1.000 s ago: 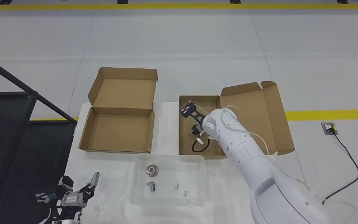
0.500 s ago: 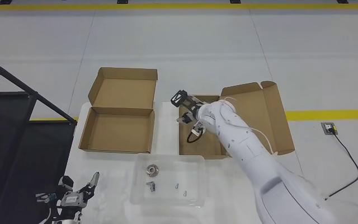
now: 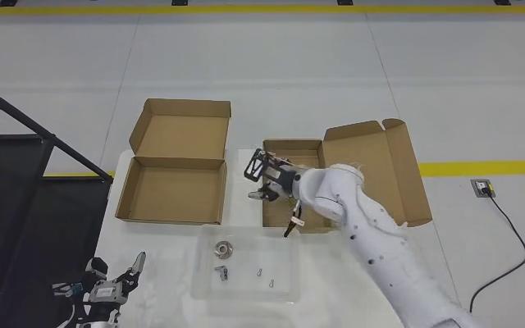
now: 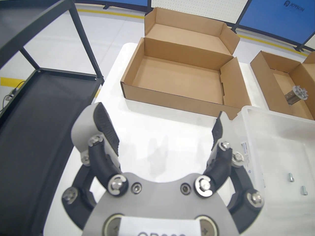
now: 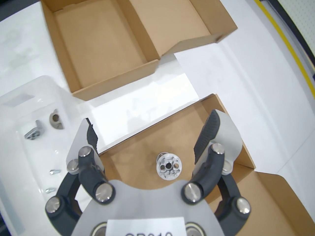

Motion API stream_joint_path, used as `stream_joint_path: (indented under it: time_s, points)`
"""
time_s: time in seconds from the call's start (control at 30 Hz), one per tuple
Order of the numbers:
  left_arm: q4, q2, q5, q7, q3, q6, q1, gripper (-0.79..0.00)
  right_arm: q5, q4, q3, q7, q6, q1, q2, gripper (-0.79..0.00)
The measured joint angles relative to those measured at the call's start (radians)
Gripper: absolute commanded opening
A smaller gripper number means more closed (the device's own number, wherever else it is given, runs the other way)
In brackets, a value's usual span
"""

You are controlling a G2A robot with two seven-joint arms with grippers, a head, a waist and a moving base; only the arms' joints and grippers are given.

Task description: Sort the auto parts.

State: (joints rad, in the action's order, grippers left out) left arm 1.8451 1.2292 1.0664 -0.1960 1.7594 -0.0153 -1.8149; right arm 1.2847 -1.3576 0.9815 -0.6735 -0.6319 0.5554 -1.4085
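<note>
- Right gripper (image 5: 151, 121) is empty with its jaws spread wide. It hangs over the left wall of the right box (image 3: 308, 152), above the strip of table (image 4: 133, 114) between the boxes.
- Hub (image 5: 169, 166) stands upright on the right box floor, apart from the walls, and nothing grips it. In the right wrist view it sits below and between the fingers.
- Tray (image 3: 246, 231) stands just in front of both boxes. It holds a disc (image 3: 222, 247), a bracket (image 3: 221, 271) and two screws (image 3: 259, 271), all apart from one another.
- Left box (image 3: 172, 193) is open and its floor is bare.
- Left gripper (image 4: 160, 114) is also empty and wide, above the table off the tray's left corner.
- Progress, in our judgement: the hub counts as sorted. Four parts are left in the tray and nothing has gone to the left box yet, so we put the task in its early part.
- We cannot tell which box each remaining part belongs in.
- View notes:
  - In the top view the arm lies across the right box floor, so we take the hub's place from the wrist views.
  - The left wrist view shows the hub side-on, with a stub under the flange.
  - The top view lays out both boxes, the tray and both grippers at once.
  - The right wrist view shows the disc half sunk behind the tray wall.
</note>
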Motion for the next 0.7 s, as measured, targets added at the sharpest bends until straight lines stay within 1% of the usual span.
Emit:
stream_joint_path:
  time_s: [0.03,0.07,0.13,0.17,0.23,0.53,0.6,0.63,0.7]
  points:
    - [0.0,0.0,0.0,0.0,0.0,0.0,0.0,0.0,0.007,-0.087,0.022,-0.026,-0.048,0.047,0.013,0.0]
    - [0.0,0.0,0.0,0.0,0.0,0.0,0.0,0.0,0.011,-0.142,0.034,-0.041,-0.084,0.077,0.022,0.0]
    - [0.0,0.0,0.0,0.0,0.0,0.0,0.0,0.0,0.013,-0.234,0.052,-0.075,-0.166,0.126,0.036,0.0]
    - [0.0,0.0,0.0,0.0,0.0,0.0,0.0,0.0,0.013,-0.254,0.056,-0.09,-0.192,0.136,0.04,0.0]
    - [0.0,0.0,0.0,0.0,0.0,0.0,0.0,0.0,0.012,-0.263,0.057,-0.1,-0.208,0.139,0.042,0.0]
    - [0.0,0.0,0.0,0.0,0.0,0.0,0.0,0.0,0.02,-0.264,0.05,-0.084,-0.204,0.142,0.042,0.0]
    - [0.0,0.0,0.0,0.0,0.0,0.0,0.0,0.0,0.055,-0.262,0.017,-0.073,-0.242,0.135,0.042,0.0]
    - [0.0,0.0,0.0,0.0,0.0,0.0,0.0,0.0,0.082,-0.248,-0.019,-0.093,-0.283,0.119,0.04,0.0]
    - [0.0,0.0,0.0,0.0,0.0,0.0,0.0,0.0,0.1,-0.214,-0.081,-0.14,-0.333,0.087,0.032,0.0]
